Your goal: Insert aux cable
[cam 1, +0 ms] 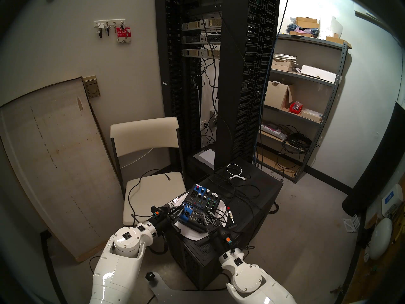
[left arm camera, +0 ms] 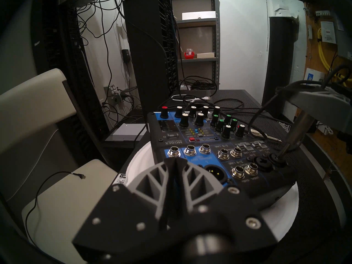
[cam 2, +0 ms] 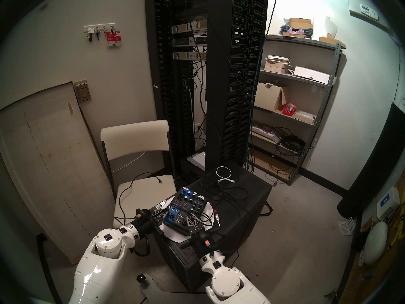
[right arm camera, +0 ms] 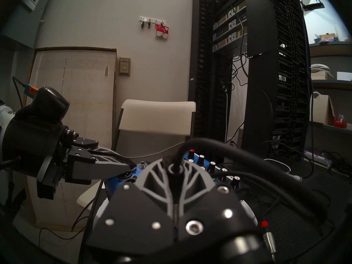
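The right end effector (left arm camera: 302,113) was clamped on the aux cable (left arm camera: 292,138), whose plug tip sat in a socket at the near right corner of the mixer (cam 1: 198,206). The left end effector (left arm camera: 174,163), fingers pressed together and empty, rested at the mixer's near left edge. Beyond, a red-banded jack plug (cam 1: 230,213) lay beside the mixer on the black surface (cam 1: 263,193), with a coiled white cable (cam 1: 235,172) farther back.

A cramped equipment room under dim, uneven light.

Pale walls (cam 1: 131,55) filled the upper left; a key rack (cam 1: 109,26) hung there. A tall black server rack (cam 1: 217,77) stood at centre, grey metal shelving (cam 1: 306,99) at right under brighter light. A cream folding chair (cam 1: 146,143) and a leaning board (cam 1: 54,165) occupied the left, over grey concrete floor (cam 1: 306,220).
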`<action>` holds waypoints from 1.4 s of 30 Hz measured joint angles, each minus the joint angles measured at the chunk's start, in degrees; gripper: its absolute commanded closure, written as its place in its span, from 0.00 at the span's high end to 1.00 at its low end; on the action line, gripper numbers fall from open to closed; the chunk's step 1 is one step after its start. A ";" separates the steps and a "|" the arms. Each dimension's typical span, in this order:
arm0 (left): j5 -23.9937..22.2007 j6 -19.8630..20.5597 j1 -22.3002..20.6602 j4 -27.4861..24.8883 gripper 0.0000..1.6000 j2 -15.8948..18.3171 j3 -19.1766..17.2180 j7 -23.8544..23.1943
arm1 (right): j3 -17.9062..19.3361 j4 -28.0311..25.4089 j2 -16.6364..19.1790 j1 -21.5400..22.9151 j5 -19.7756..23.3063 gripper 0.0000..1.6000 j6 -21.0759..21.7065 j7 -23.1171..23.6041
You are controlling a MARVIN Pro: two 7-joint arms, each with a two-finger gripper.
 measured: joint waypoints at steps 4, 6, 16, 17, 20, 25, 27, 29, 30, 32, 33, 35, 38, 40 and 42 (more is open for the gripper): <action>-0.01 0.01 0.01 -0.02 0.26 0.00 -0.02 -0.04 | -0.35 -0.05 0.21 0.07 0.24 0.00 0.15 -0.25; -0.03 0.02 0.01 -0.02 0.25 0.00 -0.03 -0.05 | -0.64 -0.08 0.36 0.15 0.36 0.00 0.26 -0.37; -0.32 0.07 0.01 0.00 0.25 0.00 -0.06 -0.06 | -1.53 0.24 0.86 0.68 0.80 0.00 0.23 -1.21; -0.35 0.07 0.01 0.01 0.25 0.00 -0.06 -0.06 | -1.57 0.29 0.87 0.72 0.81 0.00 0.22 -1.25; -0.47 0.09 0.01 0.03 0.25 0.01 -0.07 -0.06 | -1.58 0.49 0.87 0.85 0.81 0.00 0.13 -1.43; -0.63 0.09 0.01 0.05 0.25 0.04 -0.07 -0.06 | -1.58 0.83 0.88 1.04 0.82 0.00 -0.03 -1.55; -0.68 0.09 0.00 0.05 0.25 0.07 -0.07 -0.06 | -1.58 0.95 0.89 1.13 0.86 0.00 -0.10 -1.54; -0.71 0.09 -0.01 0.05 0.24 0.09 -0.08 -0.06 | -1.58 1.05 0.90 1.19 0.91 0.00 -0.16 -1.49; -0.73 0.09 -0.02 0.04 0.24 0.11 -0.08 -0.06 | -1.59 1.11 0.92 1.22 0.94 0.00 -0.21 -1.42; -0.76 0.09 -0.03 0.03 0.24 0.14 -0.08 -0.06 | -1.61 1.21 0.94 1.26 1.01 0.00 -0.29 -1.30; -0.77 0.09 -0.03 0.03 0.24 0.15 -0.08 -0.06 | -1.61 1.23 0.95 1.27 1.02 0.00 -0.31 -1.28; -0.81 0.10 -0.04 0.03 0.24 0.18 -0.09 -0.06 | -1.62 1.31 0.98 1.31 1.09 0.00 -0.37 -1.19; -0.85 0.10 -0.04 0.03 0.24 0.21 -0.09 -0.06 | -1.62 1.34 1.02 1.33 1.18 0.00 -0.41 -1.10; -0.89 0.11 -0.05 0.03 0.24 0.23 -0.09 -0.06 | -1.62 1.34 1.06 1.33 1.28 0.00 -0.43 -1.04; -0.94 0.12 -0.05 0.03 0.24 0.25 -0.11 -0.06 | -1.59 1.34 1.11 1.33 1.39 0.00 -0.45 -1.00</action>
